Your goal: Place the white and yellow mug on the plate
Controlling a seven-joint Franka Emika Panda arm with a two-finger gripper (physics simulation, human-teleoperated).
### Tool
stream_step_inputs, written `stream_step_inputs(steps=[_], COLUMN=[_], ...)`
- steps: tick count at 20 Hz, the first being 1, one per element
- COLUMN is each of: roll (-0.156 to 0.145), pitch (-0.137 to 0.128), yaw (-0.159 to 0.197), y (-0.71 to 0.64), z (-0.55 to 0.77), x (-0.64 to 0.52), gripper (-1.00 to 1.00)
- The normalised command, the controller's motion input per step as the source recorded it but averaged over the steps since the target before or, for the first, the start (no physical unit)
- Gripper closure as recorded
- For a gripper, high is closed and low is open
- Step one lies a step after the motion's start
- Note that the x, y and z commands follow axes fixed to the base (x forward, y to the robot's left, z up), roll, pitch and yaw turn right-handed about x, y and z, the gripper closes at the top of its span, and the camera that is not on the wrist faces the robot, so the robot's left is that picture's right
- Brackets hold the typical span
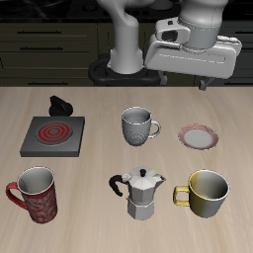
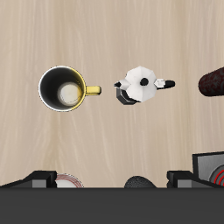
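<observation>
Hovering high, upper right of exterior frame: gripper (image 1: 202, 83), jaw state impossible to tell. Sitting lower right, beside moka pot (image 1: 144, 194): white and yellow mug (image 1: 209, 194). Waiting farther back: plate (image 1: 199, 136). Advising descending over rim opposite handle, avoiding pot.

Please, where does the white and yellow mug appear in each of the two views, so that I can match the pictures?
Exterior view: the white and yellow mug stands upright near the table's front edge, beside the moka pot, its handle toward the pot.
Wrist view: seen from above, the mug shows its white inside, handle toward the moka pot.
Shared landmark: the moka pot, next to the mug in both views.
</observation>
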Motion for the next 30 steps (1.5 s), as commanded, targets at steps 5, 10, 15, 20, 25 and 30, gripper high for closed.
stream_step_inputs(steps=[5,10,15,20,25,30], roll=[0.040,0.044,0.044,-0.007,0.026,0.002], pitch=[-0.006,-0.027,-0.008,0.010,-0.017,-0.017], yaw=[0.003,-0.009,-0.032,-0.016,0.019,0.005], y=[0.09,0.14,0.15,0.17,0.20,-0.02], z=[-0.03,-0.05,-0.04,-0.08,-0.12,-0.27], x=[0.17,0.25,0.22,0.18,0.08,0.10], gripper=[-1.00,-1.00,-1.00,-1.00,-1.00,-1.00])
